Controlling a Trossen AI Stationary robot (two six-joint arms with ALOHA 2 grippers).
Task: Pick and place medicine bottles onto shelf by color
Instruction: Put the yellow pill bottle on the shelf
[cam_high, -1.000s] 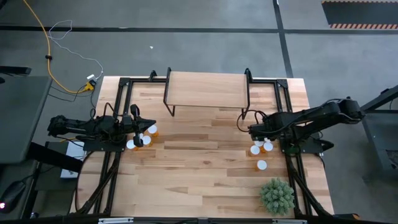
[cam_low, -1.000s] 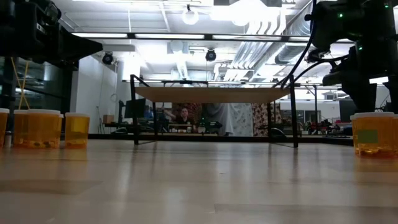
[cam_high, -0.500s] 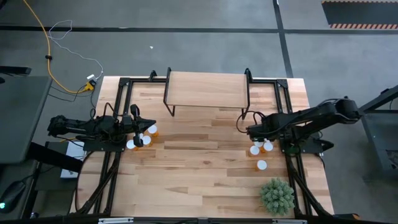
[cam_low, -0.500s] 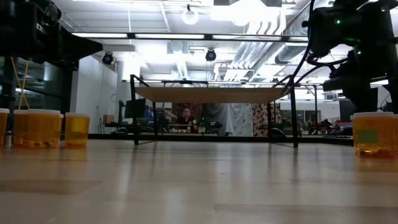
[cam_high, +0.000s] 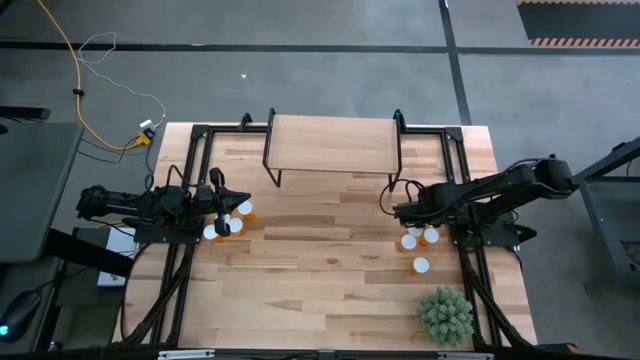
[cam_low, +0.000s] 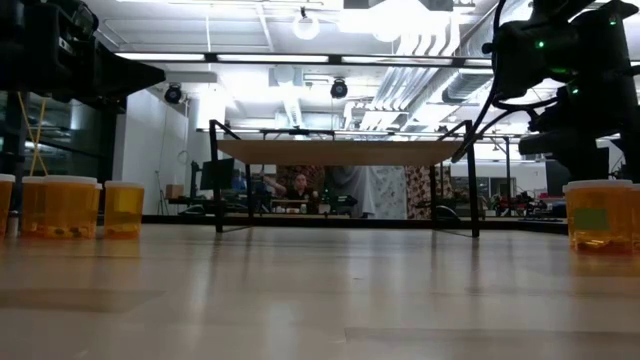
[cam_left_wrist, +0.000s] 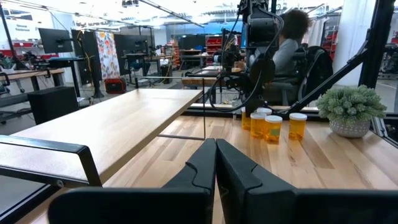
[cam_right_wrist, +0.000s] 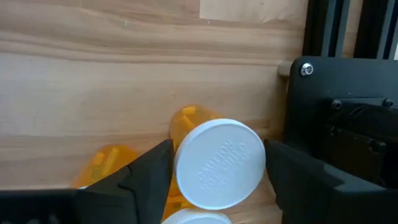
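While the right end effector (cam_right_wrist: 217, 163) straddles one bottle (cam_right_wrist: 219, 163) unclamped, three bottles (cam_high: 421, 265) remain there

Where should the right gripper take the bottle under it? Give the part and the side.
Take the bottle by its white cap, straight down from above. It stands upright, round cap facing the right gripper, whose open fingers flank it. Another cap sits close, so a side approach looks crowded. The left gripper waits, shut, by other bottles.
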